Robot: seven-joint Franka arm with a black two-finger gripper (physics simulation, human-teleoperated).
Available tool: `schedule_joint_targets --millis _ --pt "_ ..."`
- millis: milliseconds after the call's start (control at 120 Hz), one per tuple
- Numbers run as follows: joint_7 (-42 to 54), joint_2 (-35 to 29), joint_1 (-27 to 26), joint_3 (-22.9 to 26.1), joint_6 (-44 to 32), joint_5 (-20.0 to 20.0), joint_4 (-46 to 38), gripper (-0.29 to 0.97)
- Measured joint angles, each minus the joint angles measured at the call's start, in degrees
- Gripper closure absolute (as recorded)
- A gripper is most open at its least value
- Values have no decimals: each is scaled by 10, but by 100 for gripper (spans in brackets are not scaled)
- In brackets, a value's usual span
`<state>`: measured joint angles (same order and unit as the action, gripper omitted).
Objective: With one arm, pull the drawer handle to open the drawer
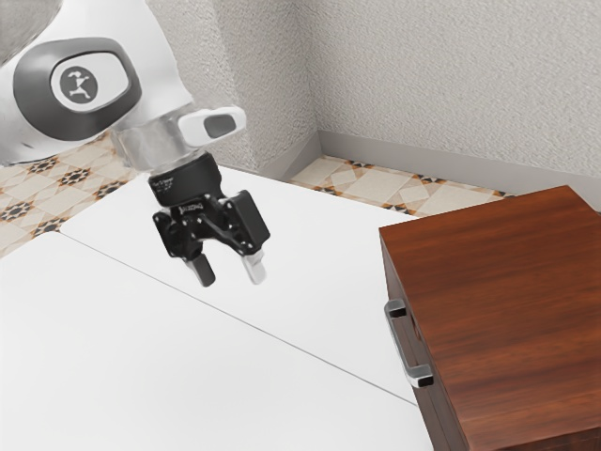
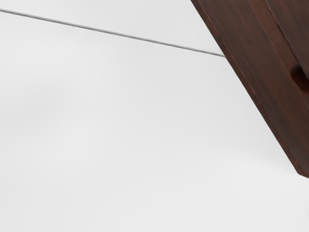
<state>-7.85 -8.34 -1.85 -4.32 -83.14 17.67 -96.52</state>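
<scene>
A dark red-brown wooden drawer cabinet [image 1: 512, 310] stands on the white table at the exterior view's right. Its metal bar handle [image 1: 406, 343] sits on the face turned toward the arm. My black gripper [image 1: 228, 272] hangs above the table to the exterior view's left of the cabinet, well apart from the handle. Its two fingers are spread, with nothing between them. In the wrist view the cabinet's front face [image 2: 263, 63] shows beyond the hand, with a dark spot [image 2: 300, 77] at its edge.
The white table [image 1: 141, 357] has a thin seam [image 1: 282, 343] running across it, the same seam [image 2: 111, 33] appearing in the wrist view. Patterned floor tiles [image 1: 394, 183] and textured walls lie behind.
</scene>
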Motion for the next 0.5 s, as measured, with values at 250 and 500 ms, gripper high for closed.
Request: schedule_joint_targets --millis 250,500 --pt "-168 -36 -17 51 -109 -50 -67 4" --pt "-323 -77 -9 111 -203 -86 -140 4"
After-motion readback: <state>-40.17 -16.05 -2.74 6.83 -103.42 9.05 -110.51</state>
